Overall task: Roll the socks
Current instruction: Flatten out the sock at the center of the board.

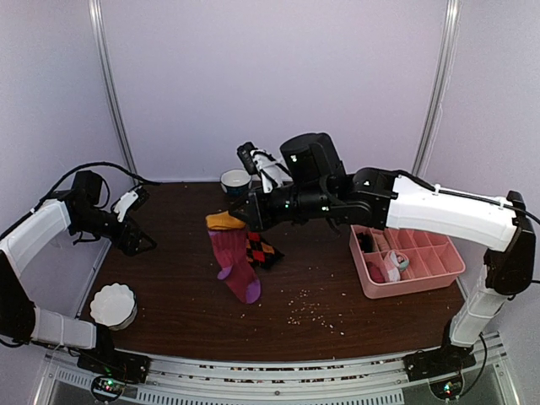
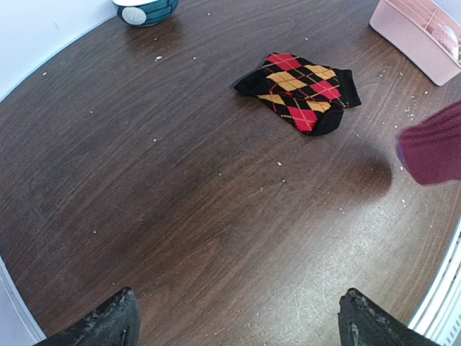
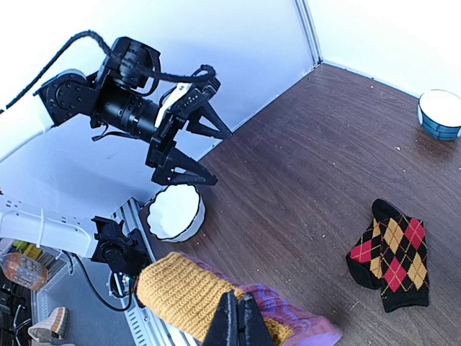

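Your right claw (image 3: 238,321) is clamped on the striped sock (image 1: 234,261); left claw (image 2: 236,303) apart; argyle sock (image 2: 299,92) lies on worktop (image 2: 166,216).

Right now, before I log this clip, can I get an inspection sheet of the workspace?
Surface: dark wooden table, crumbs scattered near the front.
Job's things: striped sock hanging, orange end up; argyle sock lying on the table.
Clutter: white bowl near left, blue bowl at back, pink tray holding a pale bundle.
Grippers: right gripper shut on striped sock; left gripper open, empty, above the table.
Cables: black cable looping over left arm.
Surroundings: pale walls, metal posts.
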`<state>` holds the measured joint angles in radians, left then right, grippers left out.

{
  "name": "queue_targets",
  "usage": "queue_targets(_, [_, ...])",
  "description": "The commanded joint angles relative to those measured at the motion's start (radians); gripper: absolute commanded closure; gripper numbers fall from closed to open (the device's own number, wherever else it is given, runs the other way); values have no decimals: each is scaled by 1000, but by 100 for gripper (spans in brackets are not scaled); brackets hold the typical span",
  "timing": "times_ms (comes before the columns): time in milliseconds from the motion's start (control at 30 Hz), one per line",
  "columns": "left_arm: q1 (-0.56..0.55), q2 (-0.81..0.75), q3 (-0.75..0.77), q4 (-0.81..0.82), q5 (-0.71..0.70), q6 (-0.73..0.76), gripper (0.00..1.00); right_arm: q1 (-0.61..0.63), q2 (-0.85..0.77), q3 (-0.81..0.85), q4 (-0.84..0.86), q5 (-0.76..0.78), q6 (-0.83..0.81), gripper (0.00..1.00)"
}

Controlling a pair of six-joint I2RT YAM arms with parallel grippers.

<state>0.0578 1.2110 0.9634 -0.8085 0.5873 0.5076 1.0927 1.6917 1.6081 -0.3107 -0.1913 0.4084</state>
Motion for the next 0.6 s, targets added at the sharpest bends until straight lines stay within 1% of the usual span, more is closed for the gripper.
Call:
queue_targets(0, [-23,-39,13,-5,42,20,2,-28,35,48,-79,29,18,100])
queue_targets(100, [-42,-39,19,-4,34,22,2,-76,37,68,-130,71,20,100])
queue_targets(167, [-53,-34,23,-5,27,21,2,-119,35,76,-131,80,11,100])
queue_targets(233, [-62,-22,31,-5,23,18,2,-172,56,118,-147,72,-9,100])
queue_targets(300, [-66,-14,36,-4,18,14,2,-223,98,209,-185,58,-28,100])
queue_targets(467, [-71,-7,52,-4,-5,15,2,-327,216,506,-278,22,-57,100])
queue_targets(500, [-70,-6,55,-4,-5,15,2,-336,220,530,-276,29,-56,100])
queue_targets(567, [-70,-5,61,-4,-7,15,2,-341,204,492,-252,59,-47,100])
